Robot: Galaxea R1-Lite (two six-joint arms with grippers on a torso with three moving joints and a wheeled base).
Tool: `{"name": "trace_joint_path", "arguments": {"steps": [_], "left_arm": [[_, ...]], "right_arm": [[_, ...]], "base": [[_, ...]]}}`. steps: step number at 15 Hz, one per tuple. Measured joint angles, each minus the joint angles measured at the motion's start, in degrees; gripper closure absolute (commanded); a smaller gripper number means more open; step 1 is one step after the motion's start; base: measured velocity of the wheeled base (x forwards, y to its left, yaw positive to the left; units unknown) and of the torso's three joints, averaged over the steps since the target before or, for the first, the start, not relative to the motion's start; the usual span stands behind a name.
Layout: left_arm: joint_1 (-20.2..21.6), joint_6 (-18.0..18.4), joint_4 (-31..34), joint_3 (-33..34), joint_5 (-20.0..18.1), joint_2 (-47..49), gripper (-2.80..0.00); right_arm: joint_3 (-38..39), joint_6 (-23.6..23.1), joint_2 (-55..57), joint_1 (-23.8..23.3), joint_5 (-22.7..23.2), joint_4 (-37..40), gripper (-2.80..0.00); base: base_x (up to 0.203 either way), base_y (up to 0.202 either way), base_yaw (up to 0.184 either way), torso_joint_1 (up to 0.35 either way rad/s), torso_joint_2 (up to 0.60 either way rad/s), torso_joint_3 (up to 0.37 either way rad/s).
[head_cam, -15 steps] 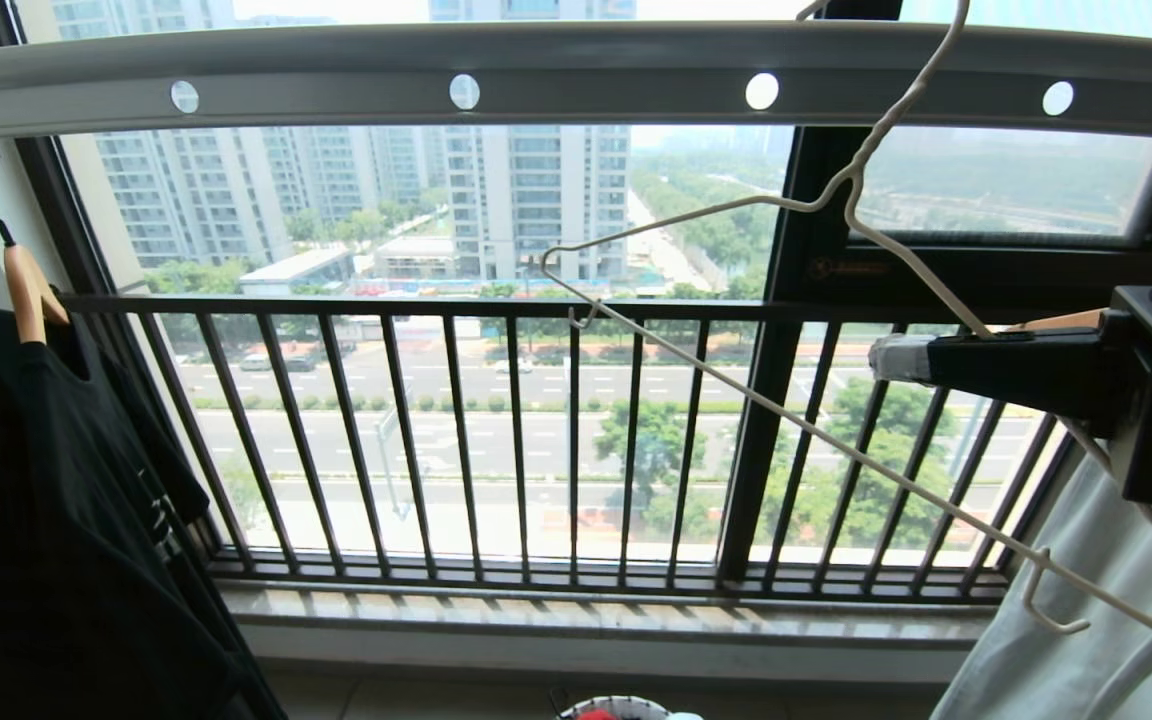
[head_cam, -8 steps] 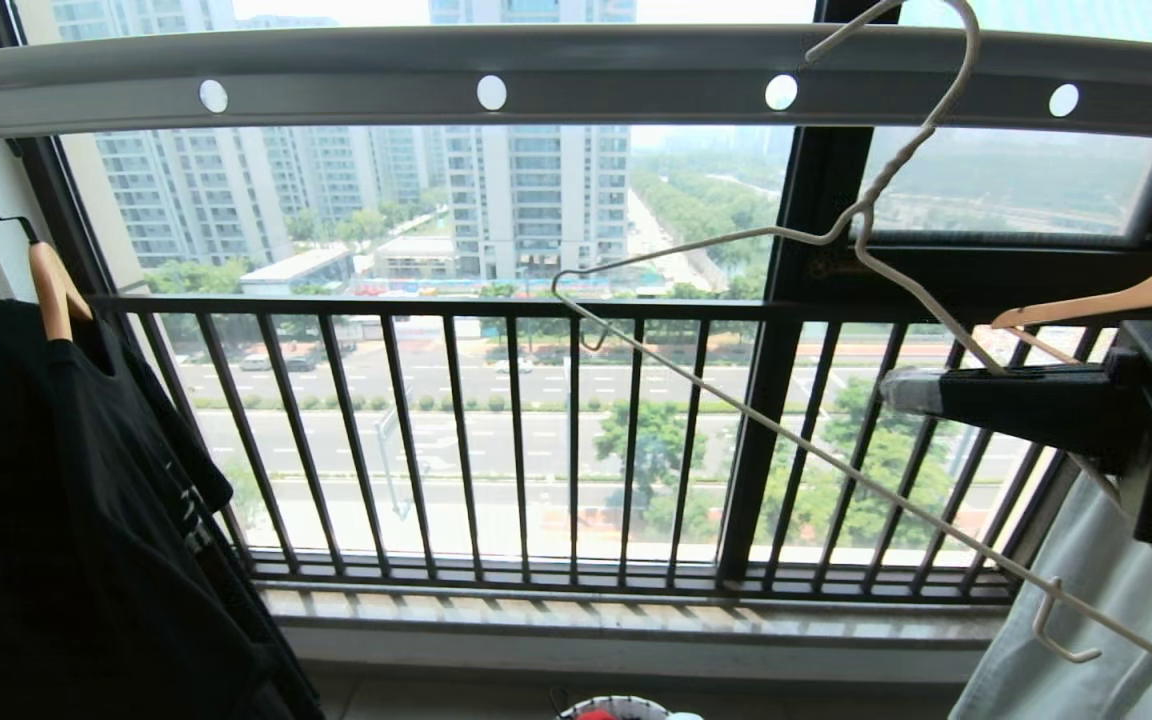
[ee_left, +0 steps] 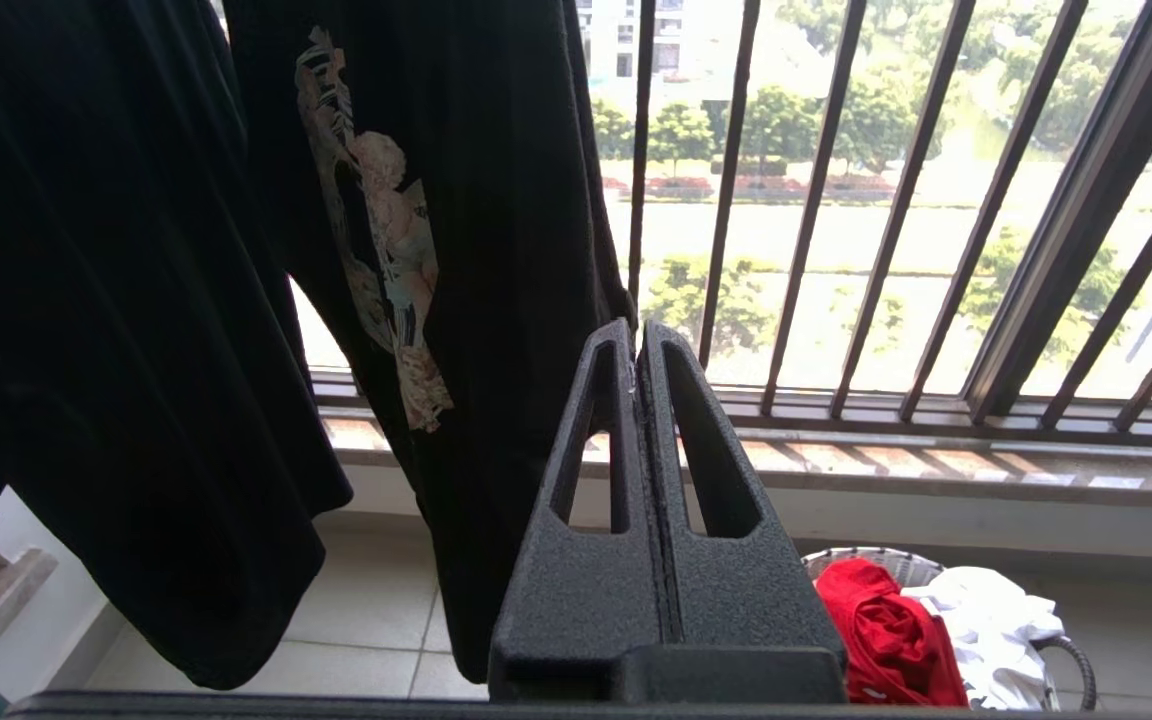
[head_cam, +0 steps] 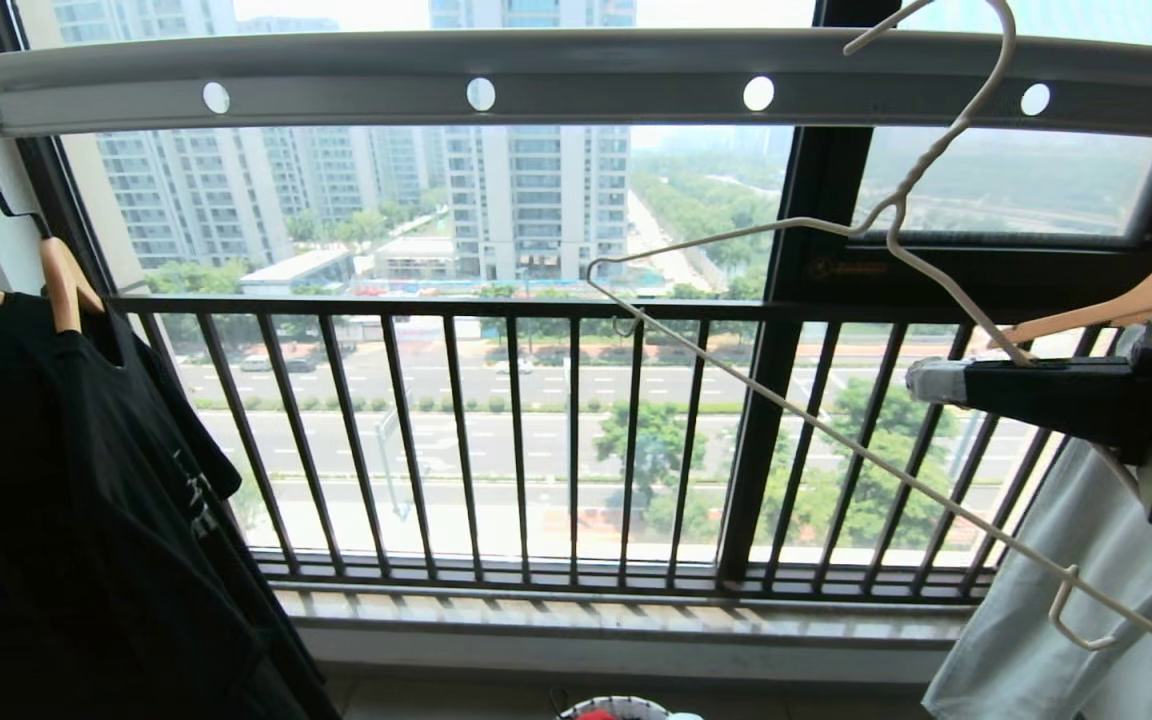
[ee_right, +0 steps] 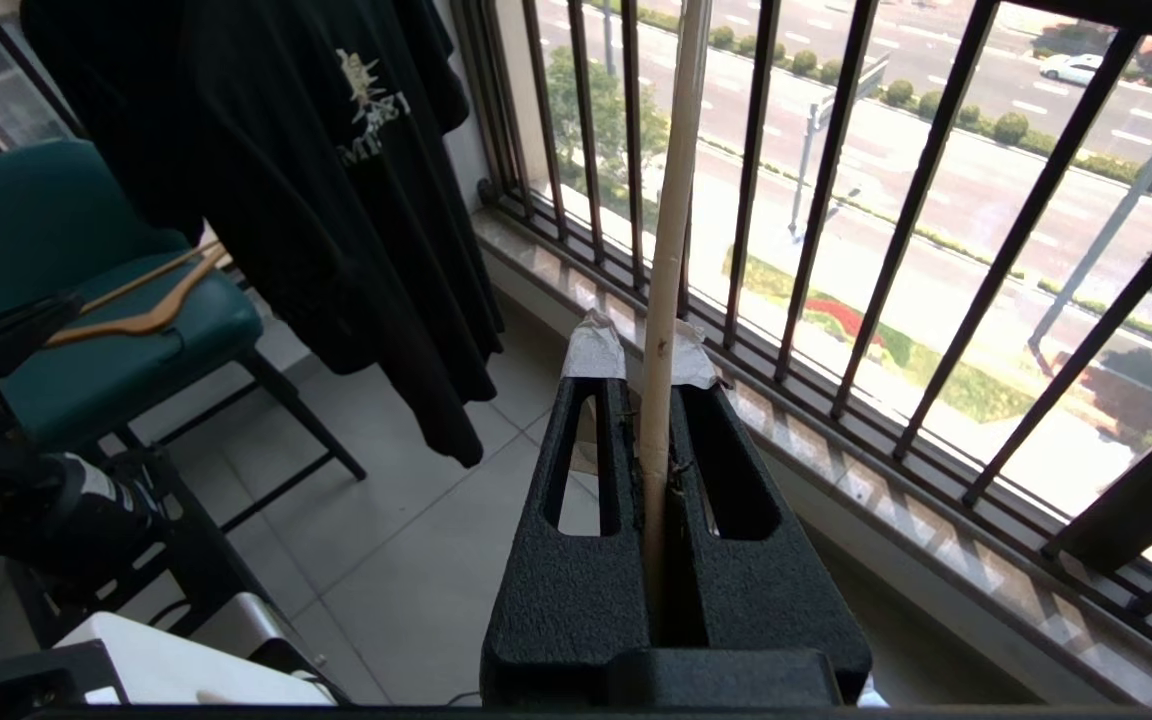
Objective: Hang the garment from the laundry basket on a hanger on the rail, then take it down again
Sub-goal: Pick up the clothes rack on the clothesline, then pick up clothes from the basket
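The pale wire hanger (head_cam: pixel 931 160) hangs empty and tilted at the right, its hook crossing in front of the grey rail (head_cam: pixel 576 75) near the view's top edge. My right gripper (head_cam: pixel 931 380) reaches in from the right, shut on one sloping arm of the hanger (ee_right: pixel 673 200); the right wrist view shows the wire clamped between the taped fingertips of that gripper (ee_right: pixel 644 355). My left gripper (ee_left: pixel 636 335) is parked low, shut on nothing. The red garment (ee_left: pixel 886 640) lies bunched in the white laundry basket (ee_left: pixel 876 562) on the floor below the window, whose rim (head_cam: pixel 616 708) barely shows in the head view.
A black shirt (head_cam: pixel 66 500) hangs on a wooden hanger at the rail's left end. A pale grey-green garment (head_cam: pixel 1066 620) hangs at the right under a wooden hanger (head_cam: pixel 1116 300). The barred window railing (head_cam: pixel 516 440) stands behind. A green chair (ee_right: pixel 86 300) carries another wooden hanger.
My right gripper has carried the hanger to the right and a little lower, so the hook's tip now shows in front of the rail. The rail and the black shirt on it have also shifted slightly.
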Motion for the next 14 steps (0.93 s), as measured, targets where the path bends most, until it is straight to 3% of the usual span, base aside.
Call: {"name": "trace_joint_path", "arguments": {"steps": [14], "left_arm": [[0.03, 0.02, 0.02, 0.0, 0.02, 0.0, 0.0]], "right_arm": [[1.63, -0.29, -1.3, -0.79, 1.43, -0.17, 0.0]], "base": [[0.0, 0.0, 0.0, -0.137, 0.3, 0.16]]}}
